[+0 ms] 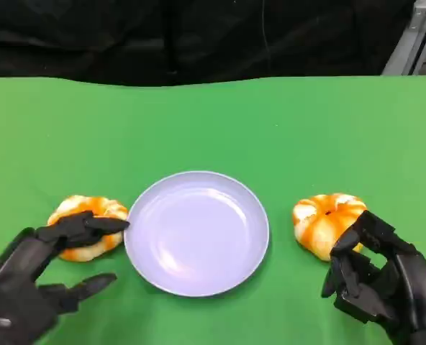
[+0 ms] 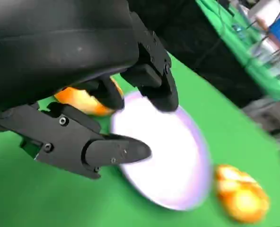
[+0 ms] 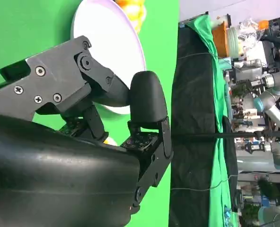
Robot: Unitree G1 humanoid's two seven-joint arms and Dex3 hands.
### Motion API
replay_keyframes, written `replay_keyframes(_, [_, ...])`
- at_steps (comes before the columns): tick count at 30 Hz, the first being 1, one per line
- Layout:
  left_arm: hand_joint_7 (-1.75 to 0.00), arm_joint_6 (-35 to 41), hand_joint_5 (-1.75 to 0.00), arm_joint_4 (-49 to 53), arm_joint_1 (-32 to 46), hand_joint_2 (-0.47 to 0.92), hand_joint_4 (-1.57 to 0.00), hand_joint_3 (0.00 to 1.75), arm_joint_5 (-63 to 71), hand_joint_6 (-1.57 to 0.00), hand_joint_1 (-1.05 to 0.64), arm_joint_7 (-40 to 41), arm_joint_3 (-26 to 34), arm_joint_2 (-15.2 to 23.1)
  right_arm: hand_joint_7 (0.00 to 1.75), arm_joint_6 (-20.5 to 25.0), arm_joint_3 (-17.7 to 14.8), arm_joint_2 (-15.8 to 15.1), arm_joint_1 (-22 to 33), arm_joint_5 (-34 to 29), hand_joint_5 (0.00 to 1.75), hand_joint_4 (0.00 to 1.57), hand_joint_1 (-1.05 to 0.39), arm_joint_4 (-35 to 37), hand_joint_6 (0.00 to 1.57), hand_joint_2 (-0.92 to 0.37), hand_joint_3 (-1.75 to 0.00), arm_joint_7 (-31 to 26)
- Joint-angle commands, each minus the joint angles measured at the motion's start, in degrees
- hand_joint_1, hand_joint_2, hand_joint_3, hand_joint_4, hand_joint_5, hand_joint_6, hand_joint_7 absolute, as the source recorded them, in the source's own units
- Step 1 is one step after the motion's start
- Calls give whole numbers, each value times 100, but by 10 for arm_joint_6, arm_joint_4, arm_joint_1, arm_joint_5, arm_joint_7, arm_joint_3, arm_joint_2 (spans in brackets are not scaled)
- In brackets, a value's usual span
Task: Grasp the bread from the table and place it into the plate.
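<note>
On the green worktop (image 1: 213,122), the left robot hand (image 1: 51,262) spreads open fingers over the bread (image 1: 87,226) at the plate's (image 1: 197,231) nine o'clock; the right robot hand (image 1: 375,277), empty and loosely curled, rests just beside a second bread (image 1: 324,219) at three o'clock.

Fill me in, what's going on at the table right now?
The robot has both hands down at a green table with an empty lavender plate in the middle and a bread on each side. The left hand reaches over the left bread, fingers above it but not closed around it. The right hand sits just in front of the right bread, fingers curled, holding nothing. Neither bread is on the plate yet.
</note>
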Motion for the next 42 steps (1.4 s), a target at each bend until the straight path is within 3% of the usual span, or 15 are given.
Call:
replay_keyframes(1, [-1, -7, -11, 19, -44, 92, -12, 23, 105, -39, -78, 73, -20, 36, 161, -8, -4, -4, -6, 1, 175, 84, -12, 4, 65, -62, -109, 0])
replay_keyframes(7, [0, -1, -7, 102, -133, 92, -13, 13, 247, -39, -89, 153, -80, 81, 161, -9, -3, -1, -7, 2, 175, 83, -13, 6, 64, -62, -108, -2])
replay_keyframes(15, [-1, -17, -6, 245, -224, 92, -20, 5, 317, -43, -89, 220, -159, 101, 162, -14, 1, 0, -5, -7, 175, 84, -14, 5, 64, -62, -109, -7])
replay_keyframes(33, [0, -15, -3, 484, -336, 92, -25, 15, 316, -42, -98, 236, -276, 78, 163, -20, 3, 0, -4, -8, 175, 84, -13, 4, 64, -61, -111, -9])
replay_keyframes(38, [0, -27, -3, 528, -353, 92, -28, 18, 305, -43, -94, 248, -287, 65, 163, -18, 3, -1, -1, -5, 175, 83, -13, 1, 63, -62, -110, -6])
replay_keyframes(42, [-2, -50, -5, 577, -367, 92, -37, 22, 289, -47, -82, 260, -293, 48, 163, -18, 4, 0, -1, -8, 175, 83, -13, 0, 63, -61, -110, -10])
